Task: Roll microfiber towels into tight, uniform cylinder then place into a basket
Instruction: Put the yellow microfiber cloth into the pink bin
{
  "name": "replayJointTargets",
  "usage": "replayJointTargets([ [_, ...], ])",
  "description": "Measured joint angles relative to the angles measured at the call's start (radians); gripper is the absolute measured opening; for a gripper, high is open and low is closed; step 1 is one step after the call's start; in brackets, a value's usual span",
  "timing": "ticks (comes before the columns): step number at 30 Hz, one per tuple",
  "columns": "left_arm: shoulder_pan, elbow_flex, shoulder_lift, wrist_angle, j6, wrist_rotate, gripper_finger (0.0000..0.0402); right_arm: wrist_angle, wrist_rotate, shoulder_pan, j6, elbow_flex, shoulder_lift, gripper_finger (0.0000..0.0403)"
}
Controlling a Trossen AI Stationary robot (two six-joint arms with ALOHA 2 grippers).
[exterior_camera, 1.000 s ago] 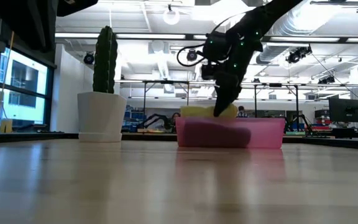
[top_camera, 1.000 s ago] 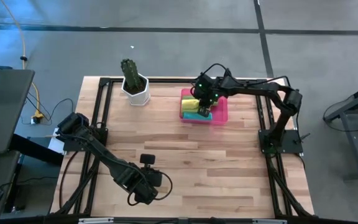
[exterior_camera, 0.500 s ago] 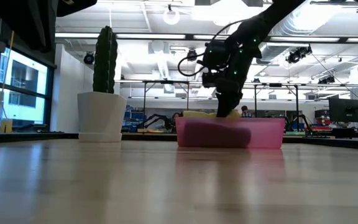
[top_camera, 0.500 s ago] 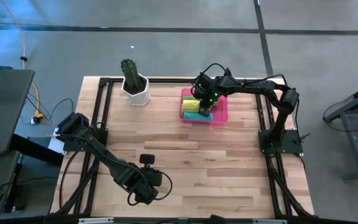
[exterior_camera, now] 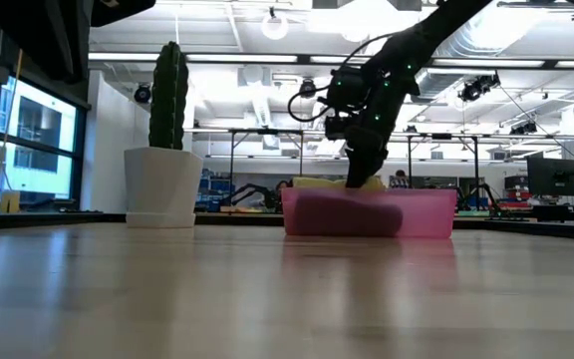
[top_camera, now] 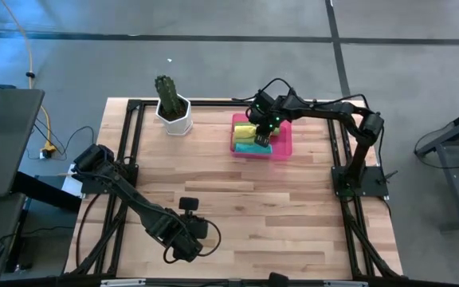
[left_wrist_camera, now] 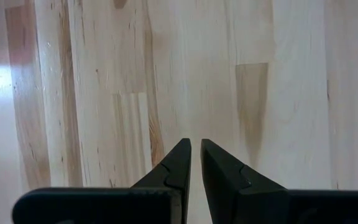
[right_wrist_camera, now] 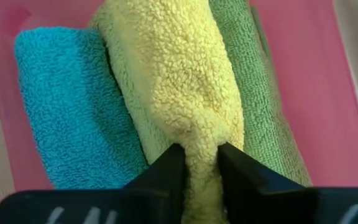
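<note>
The pink basket point(top_camera: 285, 147) stands in the table's far half, just right of the middle. In it lie three rolled towels side by side: a teal one point(right_wrist_camera: 61, 106), a yellow one point(right_wrist_camera: 173, 74) in the middle and a green one point(right_wrist_camera: 263, 99). My right gripper point(right_wrist_camera: 201, 163) reaches down into the basket and is shut on the yellow towel's near end. In the low view the yellow towel point(exterior_camera: 317, 182) just tops the basket's rim. My left gripper point(top_camera: 171, 257) hovers shut over bare wood point(left_wrist_camera: 196, 146) near the table's front edge. My right gripper pinches the yellow towel's end point(right_wrist_camera: 199, 146) between its two fingers, and the roll is squeezed narrow there. The fingers slant down from above and lie along the roll. The roll rests in the basket between the teal and green towels.
A white pot with a cactus point(top_camera: 174, 115) stands at the far edge, left of the basket. A black frame runs around the wooden table point(top_camera: 237, 207), whose middle and front are bare wood.
The yellow towel has sunk with my right gripper: it stood well above the basket's rim in the low view and now barely shows over it.
</note>
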Motion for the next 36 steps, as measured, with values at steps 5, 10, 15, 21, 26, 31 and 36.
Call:
replayJointTargets([
  [5, 0.0, 0.0, 0.0, 0.0, -0.001, 0.0, 0.003, 0.0, 0.0, 0.0, -0.015, 0.0, 0.0, 0.0106],
  [10, 0.0, 0.0, 0.0, 0.0, -0.003, 0.0, 0.003, 0.0, 0.001, 0.0, -0.028, 0.0, 0.0, 0.0159],
  [15, 0.0, 0.0, 0.0, -0.001, 0.0, 0.0, 0.003, -0.004, 0.069, 0.001, -0.062, 0.0, -0.007, 0.0199],
  [21, 0.0, 0.0, 0.0, -0.002, -0.003, 0.0, 0.003, -0.04, 0.068, 0.001, -0.063, 0.0, -0.059, 0.0204],
  [26, 0.0, 0.0, 0.0, -0.001, -0.007, 0.001, 0.003, -0.066, 0.008, 0.001, -0.041, 0.0, -0.095, 0.0204],
  [31, 0.0, 0.0, 0.0, 0.001, -0.008, 0.008, 0.003, -0.087, -0.001, 0.001, -0.042, 0.0, -0.12, 0.0204],
  [36, -0.002, 0.0, 0.0, 0.006, -0.008, 0.008, 0.003, -0.01, -0.077, 0.001, -0.04, 0.0, -0.106, 0.0204],
])
